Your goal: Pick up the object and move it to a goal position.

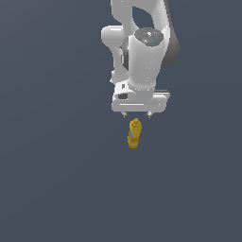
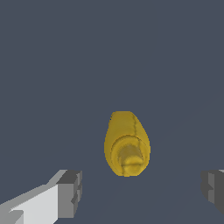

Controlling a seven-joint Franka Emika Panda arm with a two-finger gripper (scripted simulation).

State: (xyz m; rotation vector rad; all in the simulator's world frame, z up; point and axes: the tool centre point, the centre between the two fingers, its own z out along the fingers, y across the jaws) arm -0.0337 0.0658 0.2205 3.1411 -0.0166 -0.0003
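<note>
We see the small mustard-yellow squeeze bottle (image 1: 134, 133) standing on the plain dark grey-blue floor (image 1: 56, 179), its narrower capped neck toward the white Panda arm (image 1: 144, 52) in the exterior view. The white two-finger gripper (image 1: 137, 115) hangs just above the bottle without touching it. In the wrist view the bottle (image 2: 127, 143) appears cap-on, and the grey finger pads (image 2: 70, 192) stand wide apart, jaws empty.

Panda arm (image 1: 144, 52): white, single, wrist turned straight downward. Gripper (image 1: 137, 115): fingers (image 2: 70, 193) spread wide apart, nothing held between them, tips pointing down. Hand raised, touching nothing.
</note>
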